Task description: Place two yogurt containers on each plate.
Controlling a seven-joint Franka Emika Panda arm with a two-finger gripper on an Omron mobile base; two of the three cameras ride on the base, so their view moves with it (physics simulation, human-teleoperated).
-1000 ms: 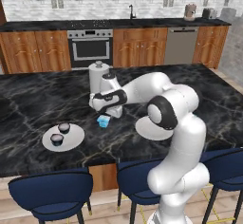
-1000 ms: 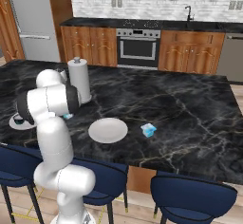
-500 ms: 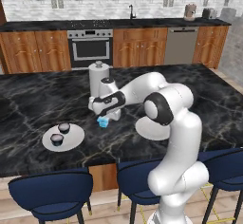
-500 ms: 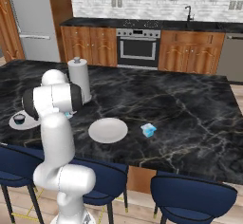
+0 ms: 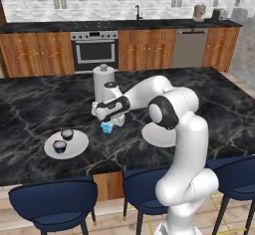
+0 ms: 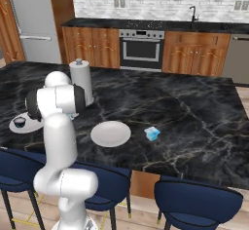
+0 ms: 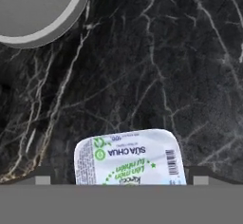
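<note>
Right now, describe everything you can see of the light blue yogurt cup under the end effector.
The light blue yogurt cup is a small squarish tub with rounded corners and light blue sides. In the hand view its flat white foil lid carries green and dark print and a barcode. It sits upright on the black marble counter, near the paper-towel roll, directly below the open end effector, which is not gripping it.

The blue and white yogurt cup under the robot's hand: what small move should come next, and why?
Probably lower straight down and close the jaws on the light blue yogurt cup. The gripper hovers open just above it, and the hand view shows its lid between the tips. The left plate already holds two dark cups; the other plate is bare.
</note>
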